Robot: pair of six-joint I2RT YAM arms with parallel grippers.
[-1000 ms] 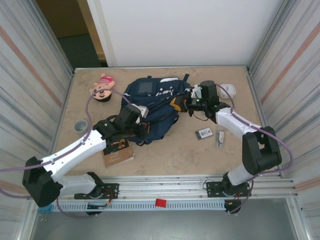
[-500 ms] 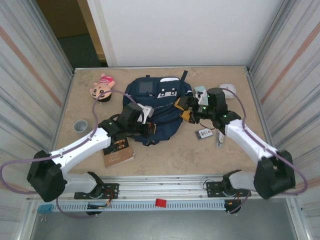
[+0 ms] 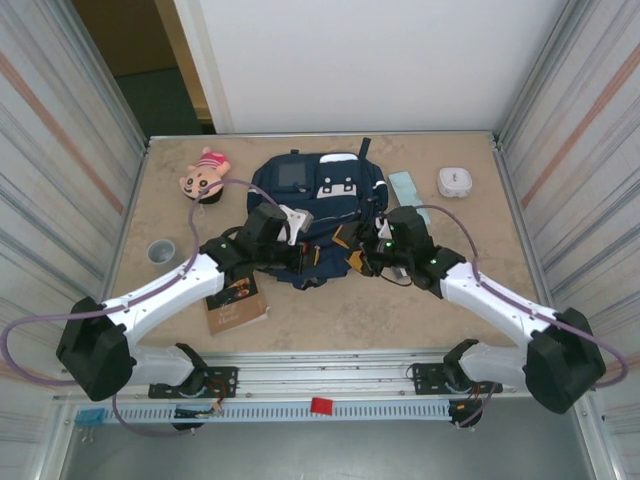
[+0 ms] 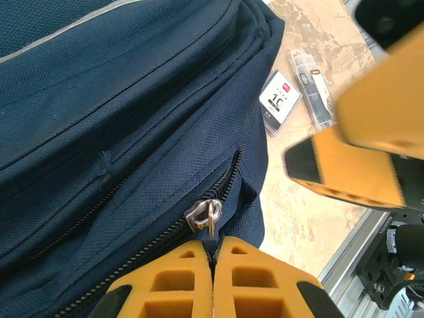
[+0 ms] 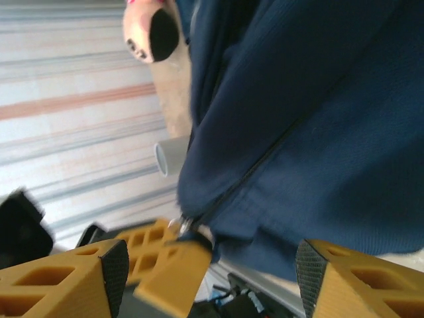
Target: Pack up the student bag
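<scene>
Left claw (image 4: 212,248), pinched shut, sits at the small metal zip pull (image 4: 207,216) of the large navy-blue fabric backpack (image 4: 132,99); right claw (image 5: 209,258) gapes over its edge. Probably soft and floppy: grip seams.

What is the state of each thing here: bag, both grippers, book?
student bag: lying flat on the table.
zip pull: pinched between the left jaws.
left gripper: shut on the zip pull.
right gripper: open, at the bag's near edge.
book: closed, lying flat.
</scene>
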